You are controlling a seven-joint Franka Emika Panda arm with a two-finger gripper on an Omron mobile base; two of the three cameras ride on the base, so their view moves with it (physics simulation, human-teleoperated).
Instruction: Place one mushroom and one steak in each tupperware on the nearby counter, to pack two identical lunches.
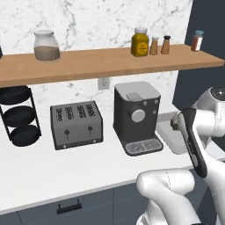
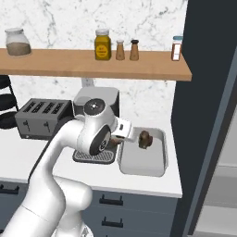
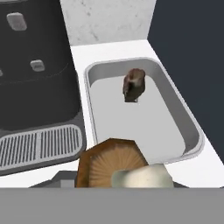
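1. Nearest, we find the gripper clamped on one mushroom, its ribbed brown cap and pale stem low in the hand view, held above the counter's front edge just short of the tupperware.
2. We count one tupperware, a pale grey tub at the counter's right end. Its right rim runs close to the dark tall panel, leaving only a narrow white strip there; its far rim stops short of the marble back wall.
3. Inside the tub we count one steak, dark brown, toward the far end; the near half of the floor is bare.
4. Just left of the tub stands one coffee machine, its drip grate near the tub's left rim, bounding movement on that side.
5. Farther left: one toaster and one black tiered rack.
6. Overhead, the wooden shelf carries five containers.
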